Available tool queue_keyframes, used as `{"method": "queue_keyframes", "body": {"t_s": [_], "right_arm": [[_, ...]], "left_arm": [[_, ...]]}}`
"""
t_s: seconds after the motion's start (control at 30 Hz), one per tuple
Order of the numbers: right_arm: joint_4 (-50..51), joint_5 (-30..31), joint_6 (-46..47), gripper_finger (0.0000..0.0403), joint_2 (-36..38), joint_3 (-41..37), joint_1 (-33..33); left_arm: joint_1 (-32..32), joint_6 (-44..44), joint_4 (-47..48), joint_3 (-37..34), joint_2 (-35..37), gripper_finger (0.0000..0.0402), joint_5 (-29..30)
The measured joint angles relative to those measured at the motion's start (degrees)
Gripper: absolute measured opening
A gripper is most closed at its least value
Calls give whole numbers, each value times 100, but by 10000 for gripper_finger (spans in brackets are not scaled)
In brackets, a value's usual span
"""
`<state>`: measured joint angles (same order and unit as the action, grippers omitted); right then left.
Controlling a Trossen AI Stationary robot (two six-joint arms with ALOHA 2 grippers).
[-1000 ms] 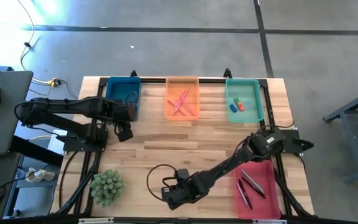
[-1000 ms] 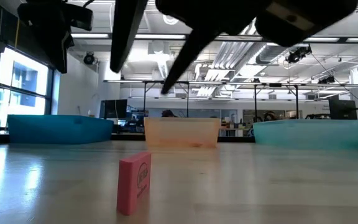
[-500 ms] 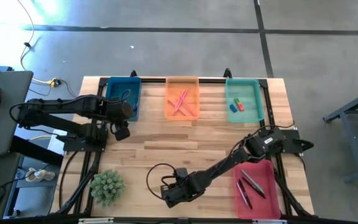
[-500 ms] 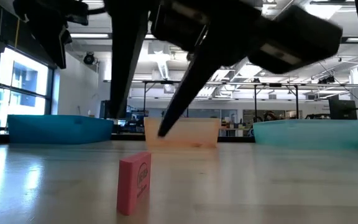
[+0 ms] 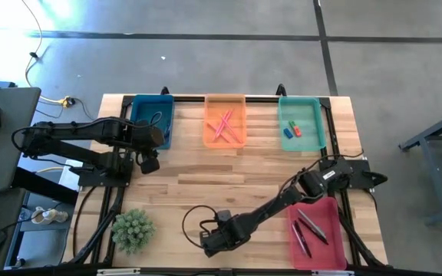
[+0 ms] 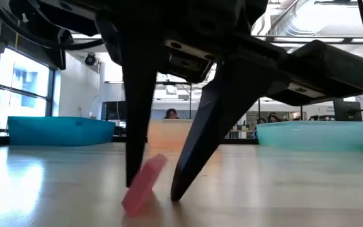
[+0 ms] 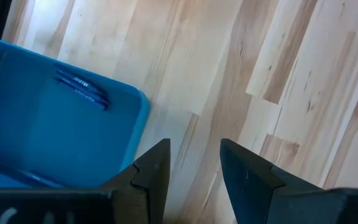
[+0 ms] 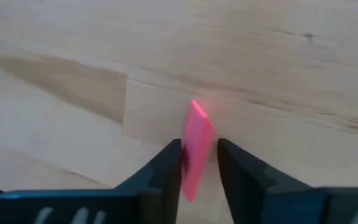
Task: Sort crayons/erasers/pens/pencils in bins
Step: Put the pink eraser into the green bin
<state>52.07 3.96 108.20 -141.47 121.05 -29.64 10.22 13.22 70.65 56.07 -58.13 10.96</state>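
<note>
Near edge of worktop: right end effector is down at the surface, fingers astride a small pink eraser, which leans tilted with its lower end on the wood. Wrist view shows fingers closing around but not yet grasping the pink eraser, probably to carry it to a bin. A spiky green plant stands at near left.

Near right: red-pink bin with dark pens inside.

Mid left: left end effector hangs released, holding nothing, beside the dark blue bin, apparently waiting.

Far row: orange bin holds salmon-pink sticks; teal-green bin holds small erasers, likely where the pink one belongs.
</note>
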Motion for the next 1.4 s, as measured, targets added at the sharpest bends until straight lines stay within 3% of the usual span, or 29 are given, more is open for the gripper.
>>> {"method": "queue_keyframes", "body": {"t_s": [0.27,0.63,0.9,1.23,1.4], "right_arm": [[-25,6,-163,9,-9,0,15],[-194,244,-304,5,44,-6,-79],[-101,1334,-366,4,507,-6,-75],[1456,2446,-367,4,1276,-6,35],[2517,2661,-372,4,1624,-4,157]], "left_arm": [[0,-186,37,0,0,129,2],[0,-391,182,0,23,129,-28],[0,-447,153,0,55,129,-37],[-11,-447,-39,0,57,129,-92],[-13,-547,-69,0,55,129,-185]]}}
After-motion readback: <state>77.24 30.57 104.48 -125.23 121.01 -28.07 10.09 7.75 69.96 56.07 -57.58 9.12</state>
